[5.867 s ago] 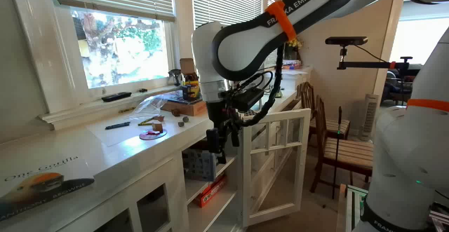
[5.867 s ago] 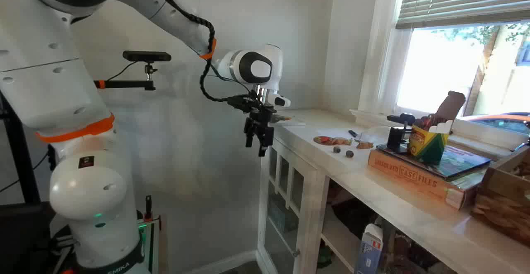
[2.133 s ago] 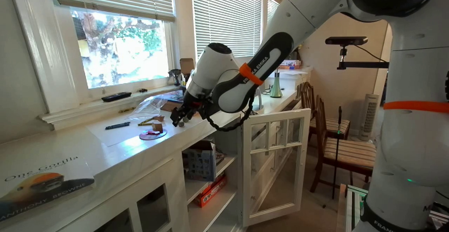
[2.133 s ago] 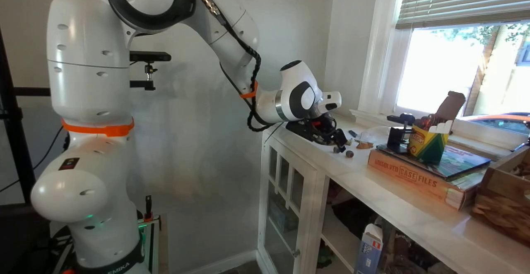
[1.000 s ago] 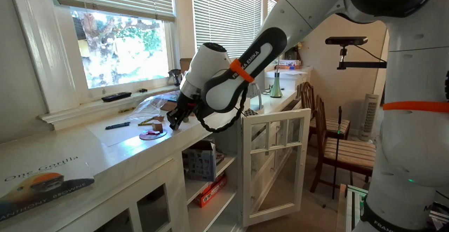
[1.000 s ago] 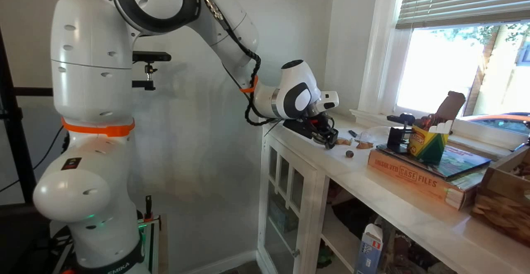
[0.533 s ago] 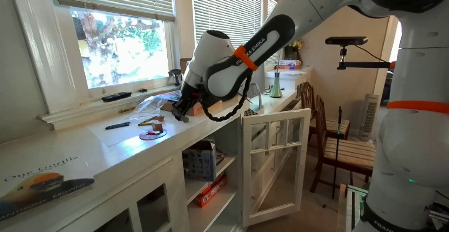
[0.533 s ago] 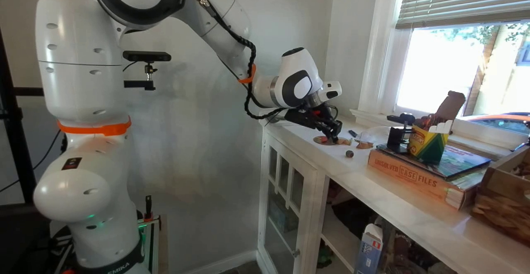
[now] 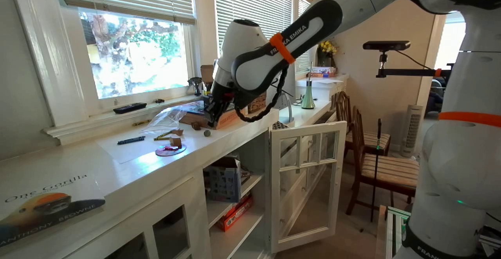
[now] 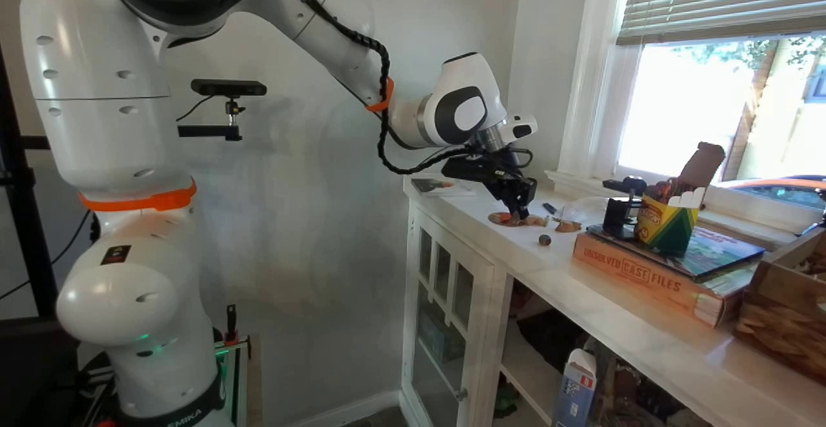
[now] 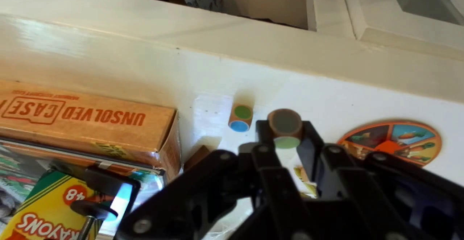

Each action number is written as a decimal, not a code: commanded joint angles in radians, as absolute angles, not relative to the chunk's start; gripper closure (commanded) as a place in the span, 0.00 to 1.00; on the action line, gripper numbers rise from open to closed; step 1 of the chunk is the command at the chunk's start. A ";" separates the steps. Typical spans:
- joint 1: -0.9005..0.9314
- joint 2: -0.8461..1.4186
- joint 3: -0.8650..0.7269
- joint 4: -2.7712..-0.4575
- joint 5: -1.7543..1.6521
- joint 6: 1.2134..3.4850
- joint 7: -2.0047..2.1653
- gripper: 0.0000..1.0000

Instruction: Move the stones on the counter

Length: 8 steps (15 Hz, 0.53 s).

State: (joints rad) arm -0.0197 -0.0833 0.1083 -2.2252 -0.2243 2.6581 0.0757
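Note:
In the wrist view a small brown stone point(image 11: 285, 124) with dark and green discs on its sides sits pinched at the fingertips. My gripper point(image 11: 284, 133) is shut on it. A second stone point(image 11: 241, 117), with green and blue faces, rests on the white counter point(image 11: 217, 75) to the left of the held one; as a grey lump the same stone shows in both exterior views point(image 9: 207, 133) point(image 10: 544, 240). There the gripper point(image 9: 212, 121) point(image 10: 518, 213) is tilted down, raised above the counter; the held stone is too hidden to make out.
An orange-sided game box point(image 10: 639, 272) carries a crayon box point(image 10: 668, 224). Near the gripper lie a round picture disc point(image 9: 170, 149), small brown pieces, crayons and a plastic bag point(image 9: 166, 118). A cabinet door point(image 9: 307, 184) stands ajar below; a book point(image 9: 51, 208) lies at the counter's end.
Six seconds ago both stones lay on the counter. The gripper came down over them, took one, and over the last second rose with it, shifting toward the game box in an exterior view.

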 commanded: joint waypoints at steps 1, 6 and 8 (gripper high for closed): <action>-0.004 -0.112 0.079 -2.233 -0.206 2.631 0.050 0.94; -0.007 -0.094 0.077 -2.229 -0.243 2.699 0.076 0.94; -0.007 -0.090 0.078 -2.231 -0.245 2.737 0.085 0.94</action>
